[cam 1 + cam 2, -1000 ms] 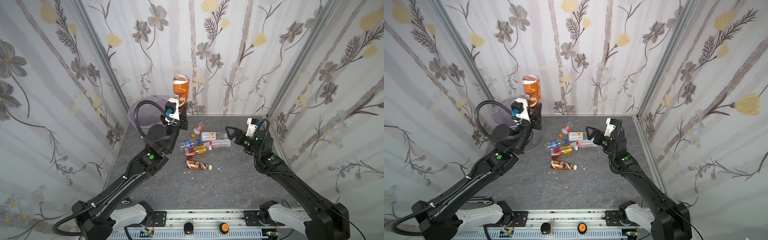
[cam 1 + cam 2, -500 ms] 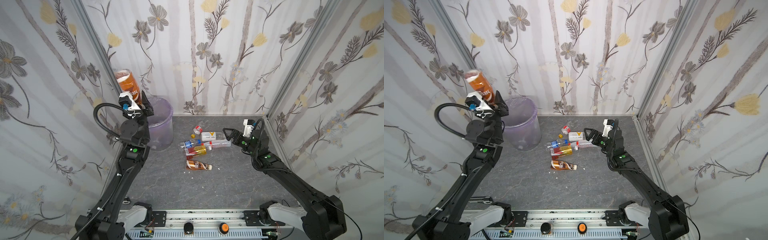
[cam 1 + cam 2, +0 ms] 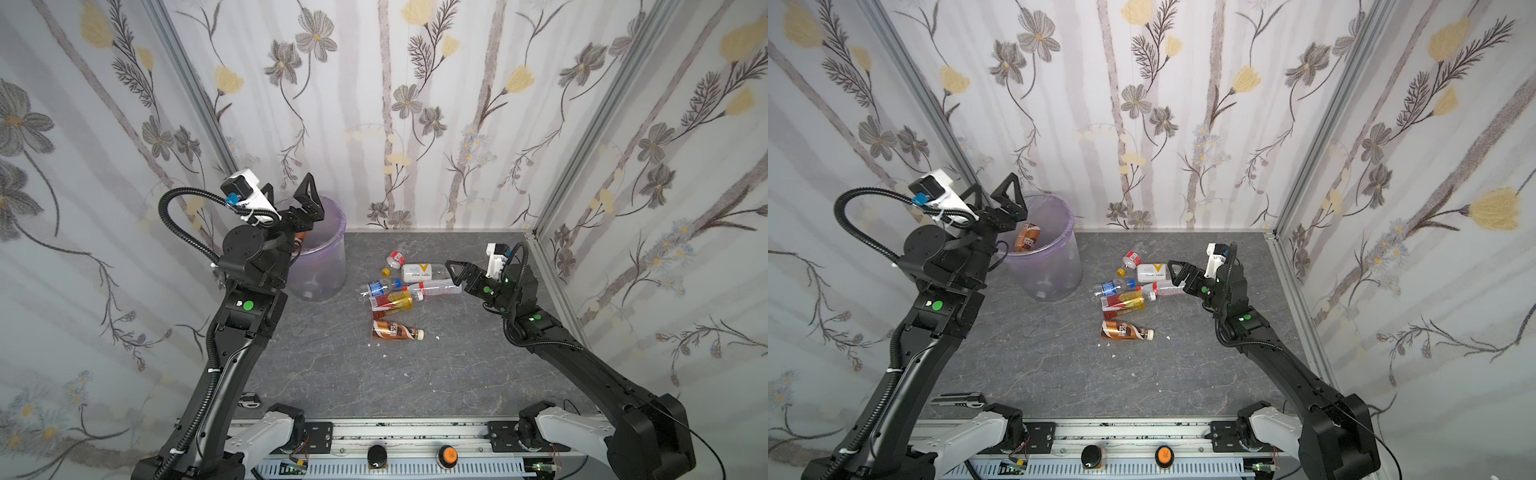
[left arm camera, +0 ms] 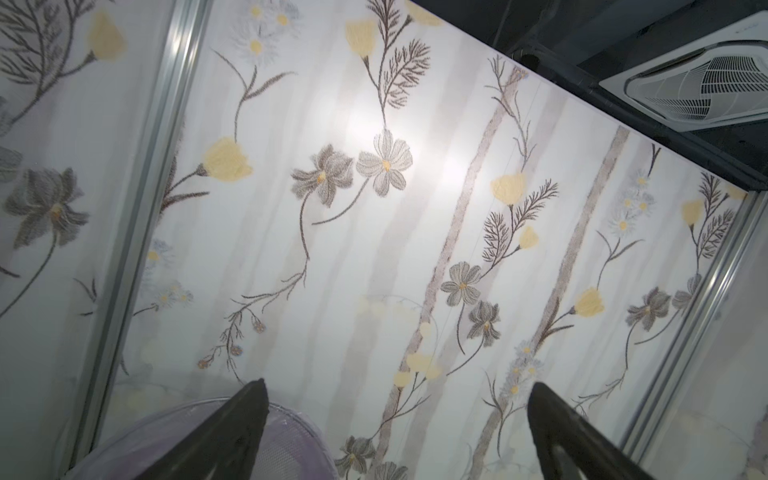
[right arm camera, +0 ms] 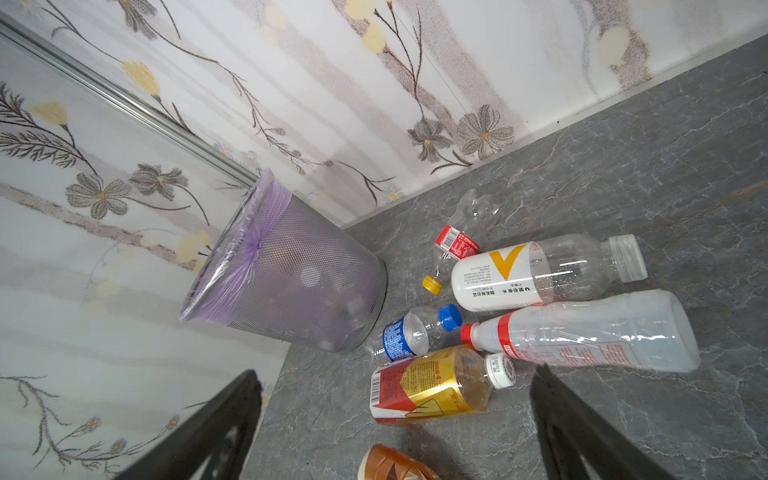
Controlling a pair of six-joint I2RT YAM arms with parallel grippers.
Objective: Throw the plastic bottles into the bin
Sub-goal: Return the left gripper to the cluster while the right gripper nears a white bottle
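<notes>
While going left to right, left end effector (image 3: 993, 185): spread wide, empty, parked over the rim of the bin (image 3: 1059, 266), so probably there for a drop.
bin spot: far left corner of the bench (image 3: 332, 365), against the wall, open top free for tossing.
inside: one brown bottle (image 3: 1026, 237) tilted in the mouth; pale blobs lower down, can't count those.
pile: six plastic bottles (image 5: 498, 274) on their sides mid-bench, bunched just right of the bin, reachable from either side.
breakdown: one red-label bottle (image 3: 397, 258), one white-label bottle (image 3: 417, 272), one blue-label bottle (image 3: 379, 287), one clear red-capped bottle (image 3: 438, 288), one red-and-gold bottle (image 3: 390, 302), one coffee bottle (image 3: 392, 330) lying nearest, slightly apart.
right end effector (image 3: 454, 274): wide open too, holding nothing, low beside the clear red-capped bottle's base, guessing lined up for that grab.
tally: two end effectors, one bin, seven countable bottles.
</notes>
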